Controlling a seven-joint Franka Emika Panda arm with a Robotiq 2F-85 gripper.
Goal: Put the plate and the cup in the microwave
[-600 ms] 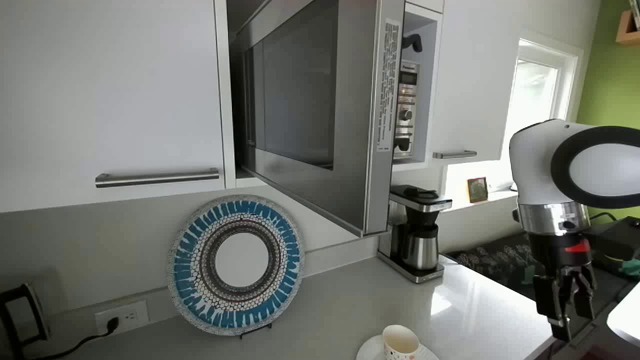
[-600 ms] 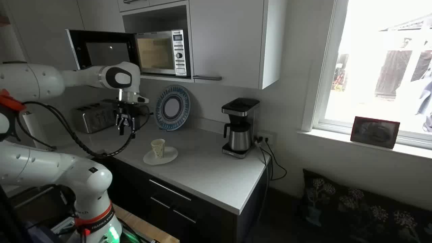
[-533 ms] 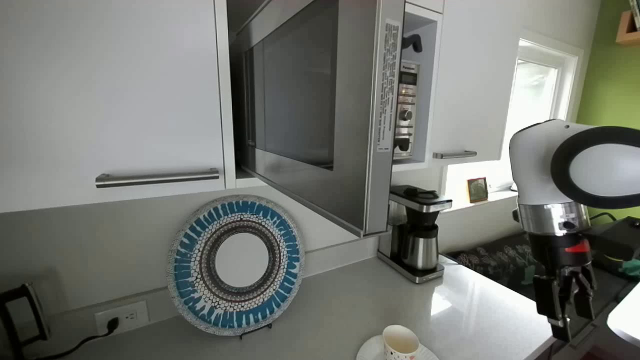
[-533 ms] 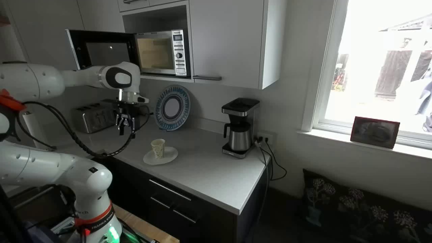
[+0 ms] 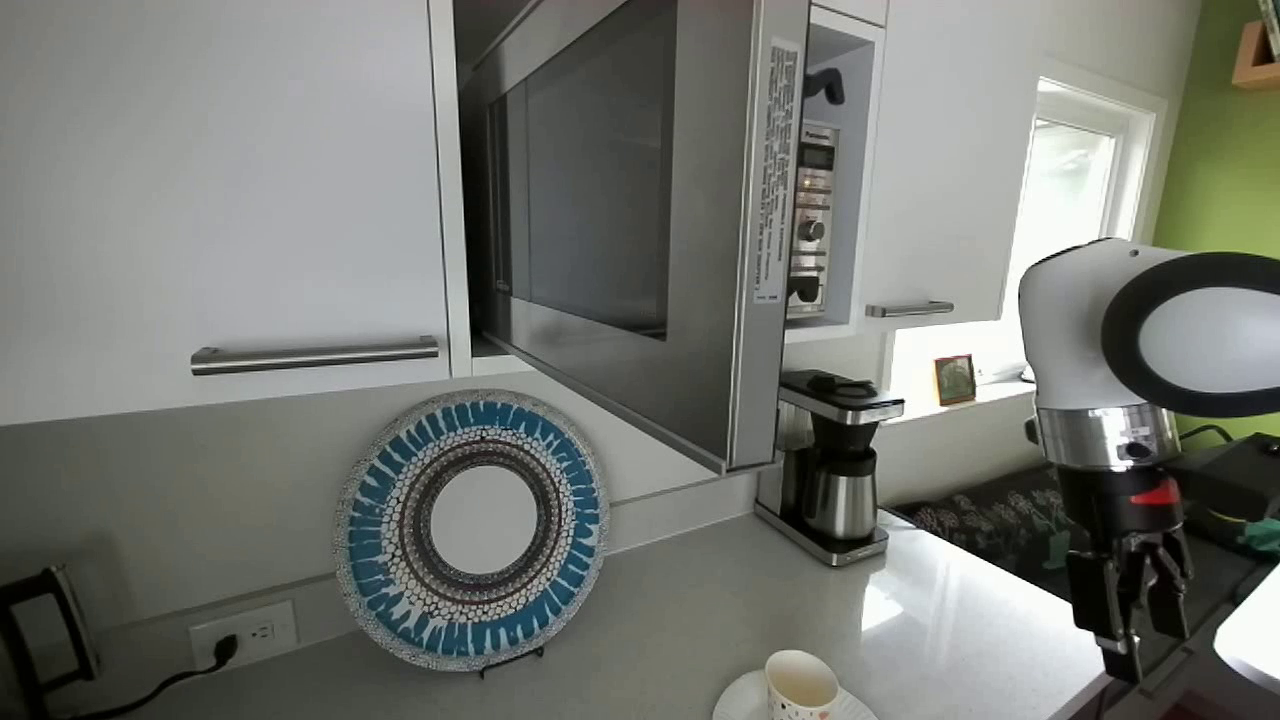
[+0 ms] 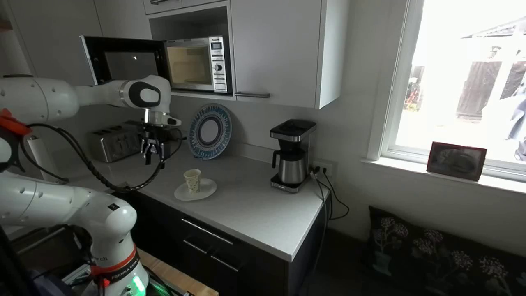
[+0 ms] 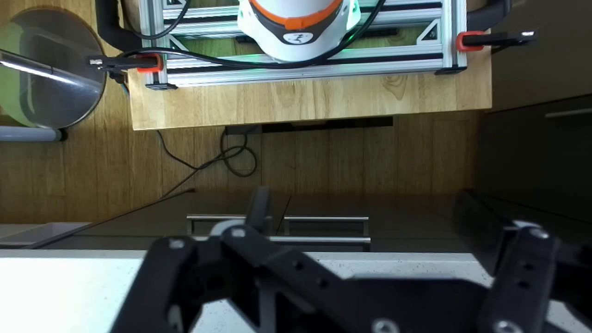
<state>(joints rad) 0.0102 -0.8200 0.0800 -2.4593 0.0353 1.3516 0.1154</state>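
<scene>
The white cup point(image 5: 800, 688) stands upright on a small white plate point(image 5: 738, 697) on the counter. Both also show in an exterior view, the cup point(image 6: 192, 181) with small printed marks and the plate point(image 6: 208, 190) whole. The silver microwave point(image 6: 218, 78) sits in a cabinet niche above the counter. Its door point(image 6: 91, 57) is swung open and the lit cavity shows. My gripper point(image 6: 155, 161) points down, open, above and to one side of the cup and plate, touching neither. In the wrist view the gripper point(image 7: 366, 206) has its fingers wide apart with nothing between them.
A blue patterned plate point(image 5: 370, 545) leans on the wall. A coffee maker point(image 6: 292, 164) stands at the back of the counter point(image 6: 263, 218). A toaster point(image 6: 115, 144) is behind the arm. The open microwave door point(image 5: 700, 380) juts out over the counter. A cable loops beside the arm.
</scene>
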